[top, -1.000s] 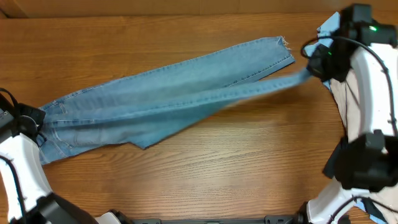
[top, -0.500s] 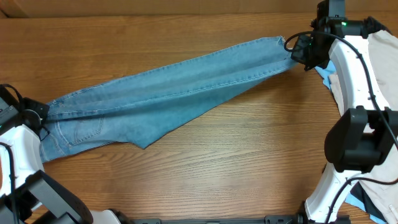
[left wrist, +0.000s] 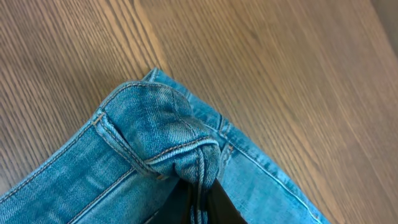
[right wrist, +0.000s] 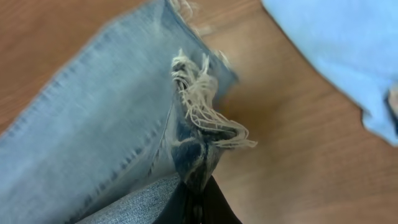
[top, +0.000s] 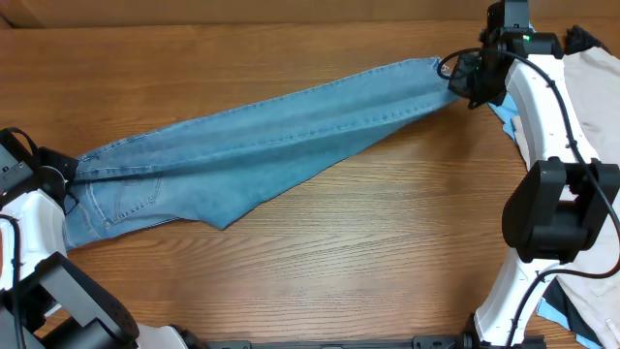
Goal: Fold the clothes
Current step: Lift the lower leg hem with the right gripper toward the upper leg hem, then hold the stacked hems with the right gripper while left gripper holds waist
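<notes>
The faded light-blue jeans (top: 262, 145) lie stretched across the table from lower left to upper right, one leg held up over the other. My left gripper (top: 60, 179) is shut on the bunched waistband (left wrist: 168, 134) at the left end. My right gripper (top: 467, 82) is shut on the frayed hem (right wrist: 202, 124) at the far right end. The hem is pinched and lifted a little above the wood. One back pocket (top: 121, 199) shows near the waistband.
A smooth sky-blue shirt (right wrist: 336, 56) lies just right of the hem; its corner shows in the overhead view (top: 506, 114). A large beige garment (top: 586, 107) covers the right edge. Bare wood table (top: 368, 242) spreads in front of the jeans.
My right gripper has carried the upper leg's hem back and left over the other leg's hem. The upper leg is still held up over the other. The left gripper has kept its hold on the waistband.
</notes>
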Available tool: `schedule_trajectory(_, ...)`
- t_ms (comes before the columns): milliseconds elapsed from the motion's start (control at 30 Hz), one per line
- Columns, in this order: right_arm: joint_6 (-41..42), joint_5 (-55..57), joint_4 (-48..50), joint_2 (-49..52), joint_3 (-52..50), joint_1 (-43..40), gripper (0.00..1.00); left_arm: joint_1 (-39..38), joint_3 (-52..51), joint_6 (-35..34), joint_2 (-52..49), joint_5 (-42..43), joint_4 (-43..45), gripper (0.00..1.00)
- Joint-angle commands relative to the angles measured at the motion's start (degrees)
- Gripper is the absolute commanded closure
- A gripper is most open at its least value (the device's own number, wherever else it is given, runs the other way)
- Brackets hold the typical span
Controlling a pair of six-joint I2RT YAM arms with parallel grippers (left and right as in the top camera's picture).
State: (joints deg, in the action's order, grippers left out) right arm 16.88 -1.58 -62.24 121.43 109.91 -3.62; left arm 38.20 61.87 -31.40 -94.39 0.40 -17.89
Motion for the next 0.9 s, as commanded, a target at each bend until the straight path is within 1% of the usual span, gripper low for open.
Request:
schedule_trajectory(0,4.1,6.2,-4.4,0.6,3.3,-1.5,0.96,0.6,1.7,0.5,-0.9,-6.7,1.6,0.90)
schedule_trajectory(100,3.5,6.7,-5.3,0.7,4.5,-1.5,0.96,0.6,1.7,0.5,-0.9,-7.0,2.3,0.87)
schedule_trajectory(367,2.6,6.6,-2.2,1.7,4.5,-1.5,0.96,0.3,1.7,0.5,-0.9,-6.9,4.0,0.85)
schedule_trajectory(467,2.6,6.6,1.1,2.7,4.5,-0.9,0.96,-0.3,1.7,0.5,-0.9,-6.8,6.7,0.86)
schedule_trajectory(500,2.5,6.0,4.2,3.2,4.5,-0.6,0.95,-0.5,1.7,0.5,-1.1,-6.7,8.2,0.85)
schedule_trajectory(533,0.3,3.9,9.1,4.2,4.5,-0.3,0.77,-0.9,1.7,0.5,-1.5,-6.2,10.6,0.80)
schedule_trajectory(567,-2.6,0.9,14.6,5.3,4.5,0.1,0.47,-1.3,1.7,0.6,-1.8,-5.4,12.6,0.63)
schedule_trajectory(600,-7.6,-2.7,21.7,7.0,4.5,0.8,0.00,-1.9,1.7,0.7,-2.4,-4.2,14.6,0.26)
schedule_trajectory(667,-6.8,-0.5,22.7,7.5,4.5,1.3,0.00,-1.9,1.7,0.8,-2.4,-0.6,14.7,0.00)
schedule_trajectory(733,-5.3,0.2,21.2,7.3,4.5,1.3,0.00,-1.4,1.7,2.1,-1.9,5.6,14.1,0.00)
schedule_trajectory(800,-5.3,1.7,18.3,7.1,4.5,1.1,0.00,-1.2,1.7,3.0,-1.1,8.6,11.8,0.00)
schedule_trajectory(867,-5.3,3.3,14.6,7.1,4.5,0.5,0.00,-1.3,1.7,4.8,0.0,10.6,7.2,0.00)
